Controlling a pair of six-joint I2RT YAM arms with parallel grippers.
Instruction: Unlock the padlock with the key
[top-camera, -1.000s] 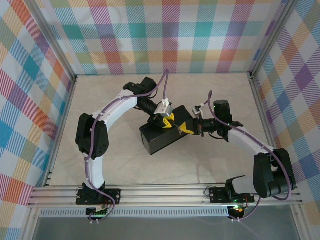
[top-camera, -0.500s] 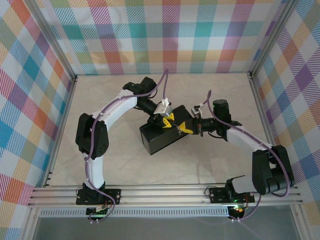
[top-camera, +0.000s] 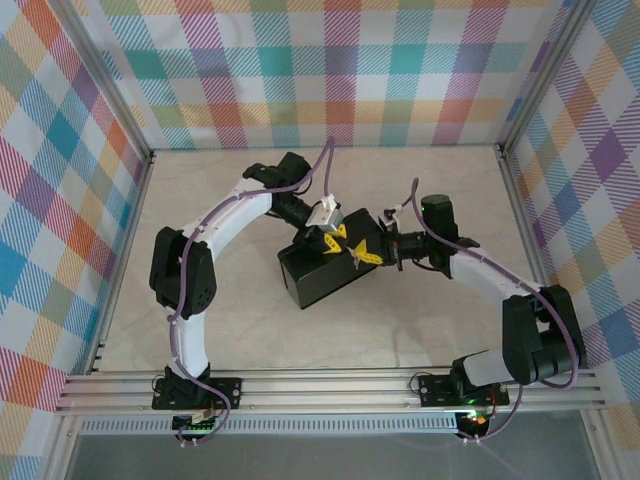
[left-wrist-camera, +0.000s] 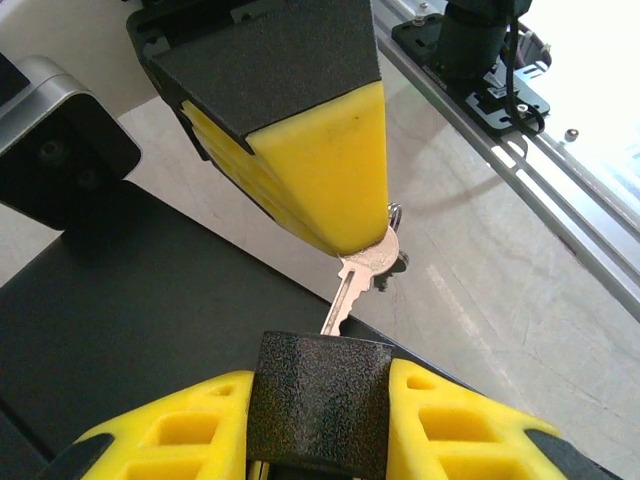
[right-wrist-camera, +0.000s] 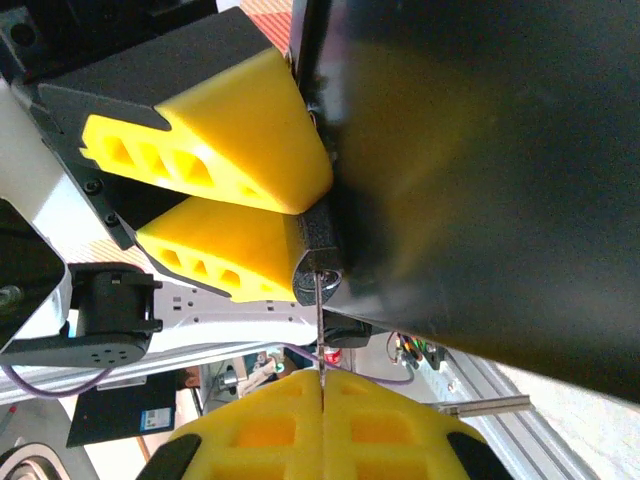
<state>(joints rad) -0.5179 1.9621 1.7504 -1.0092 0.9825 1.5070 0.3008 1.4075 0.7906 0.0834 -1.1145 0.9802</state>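
The padlock (left-wrist-camera: 320, 400) is a small dark, grainy block, and my left gripper (left-wrist-camera: 320, 378) is shut on it from both sides. The thin silvery key (left-wrist-camera: 352, 290) has its blade in the padlock's end. Its head is pinched in my right gripper (right-wrist-camera: 322, 378), which is shut on it. In the right wrist view the key (right-wrist-camera: 320, 325) runs edge-on up into the padlock (right-wrist-camera: 320, 258). From above, my left gripper (top-camera: 334, 238) and right gripper (top-camera: 366, 253) meet tip to tip over the dark box (top-camera: 320, 278).
The dark box sits mid-table under both grippers and rises close beside the padlock in the right wrist view (right-wrist-camera: 490, 160). Plaid walls (top-camera: 340, 70) enclose the table. An aluminium rail (top-camera: 330, 388) runs along the near edge.
My right arm has edged slightly left, bringing its gripper closer to the left one. The left arm has held still.
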